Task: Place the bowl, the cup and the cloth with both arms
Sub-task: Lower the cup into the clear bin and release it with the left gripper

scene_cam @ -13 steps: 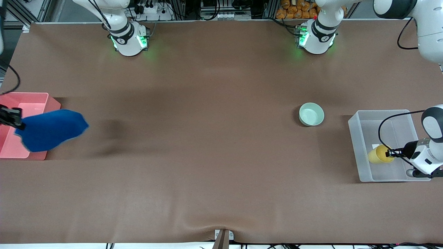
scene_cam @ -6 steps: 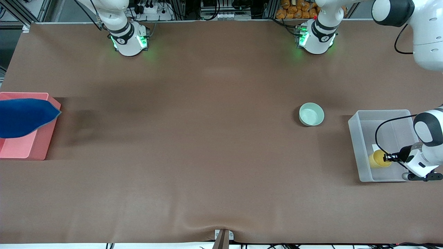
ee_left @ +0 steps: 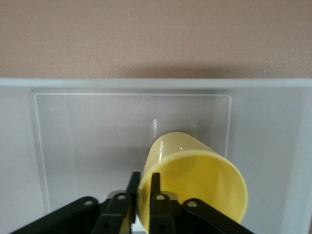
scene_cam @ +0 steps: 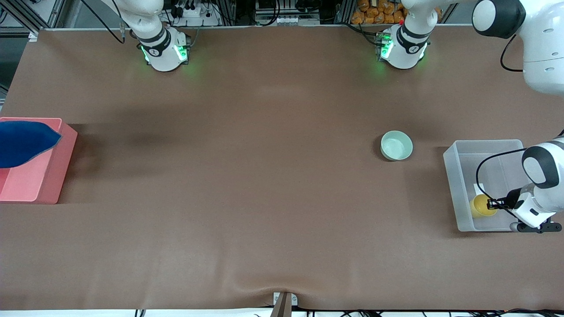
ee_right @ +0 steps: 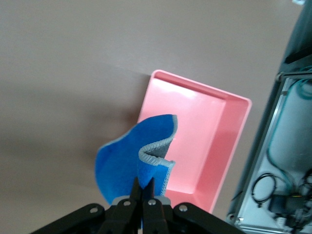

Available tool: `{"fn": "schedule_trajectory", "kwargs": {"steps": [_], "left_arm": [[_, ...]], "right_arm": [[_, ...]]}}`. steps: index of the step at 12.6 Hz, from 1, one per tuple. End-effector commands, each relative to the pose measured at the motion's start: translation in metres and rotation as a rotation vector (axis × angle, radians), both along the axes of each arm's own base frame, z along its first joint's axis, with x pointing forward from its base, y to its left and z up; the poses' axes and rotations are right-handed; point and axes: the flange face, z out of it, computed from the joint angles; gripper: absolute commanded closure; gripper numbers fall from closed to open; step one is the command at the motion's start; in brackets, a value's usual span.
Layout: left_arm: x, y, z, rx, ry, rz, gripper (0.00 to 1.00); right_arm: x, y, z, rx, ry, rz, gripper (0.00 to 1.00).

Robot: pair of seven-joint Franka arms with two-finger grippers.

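The yellow cup [scene_cam: 481,206] lies tilted inside the clear bin [scene_cam: 454,176] at the left arm's end of the table. My left gripper [scene_cam: 491,204] is down in that bin; in the left wrist view its fingers [ee_left: 145,178] stand a little apart astride the cup [ee_left: 195,180] rim. My right gripper [ee_right: 144,184] is shut on a fold of the blue cloth [ee_right: 131,156], which hangs over the pink bin [ee_right: 204,126]; in the front view only the cloth [scene_cam: 22,141] shows over the pink bin [scene_cam: 48,176]. The mint-green bowl [scene_cam: 396,145] sits on the table beside the clear bin.
The brown mat stretches wide and bare between the two bins. Both arm bases glow green along the table's edge farthest from the front camera. A metal frame with cables shows past the table edge by the pink bin in the right wrist view.
The right arm carried the cloth from the table's side over the pink bin. The left gripper lowered the cup deeper into the clear bin and its fingers eased apart.
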Motion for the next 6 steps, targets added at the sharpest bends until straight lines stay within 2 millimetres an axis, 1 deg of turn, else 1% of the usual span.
{"fn": "schedule_trajectory", "kwargs": {"steps": [1, 2, 3, 4, 5, 6], "left_arm": [[0.005, 0.001, 0.003, 0.017, -0.010, -0.028, 0.61], [0.005, 0.002, 0.006, 0.018, -0.010, -0.029, 0.56], [0.005, 0.000, 0.009, 0.022, -0.009, -0.035, 0.53], [0.005, 0.000, 0.014, 0.027, -0.004, -0.039, 0.52], [0.004, 0.000, 0.017, 0.031, 0.006, -0.043, 0.46], [0.003, 0.001, 0.025, 0.036, 0.005, -0.044, 0.45]], "right_arm": [[-0.007, -0.036, -0.004, -0.041, -0.007, 0.052, 1.00], [-0.009, -0.045, -0.010, -0.039, -0.003, 0.058, 1.00], [-0.012, -0.051, -0.011, -0.038, 0.001, 0.071, 1.00], [-0.014, -0.052, -0.010, -0.038, 0.005, 0.087, 1.00], [-0.015, -0.052, -0.009, -0.039, 0.012, 0.113, 1.00], [-0.017, -0.054, -0.006, -0.042, 0.019, 0.150, 1.00]]}}
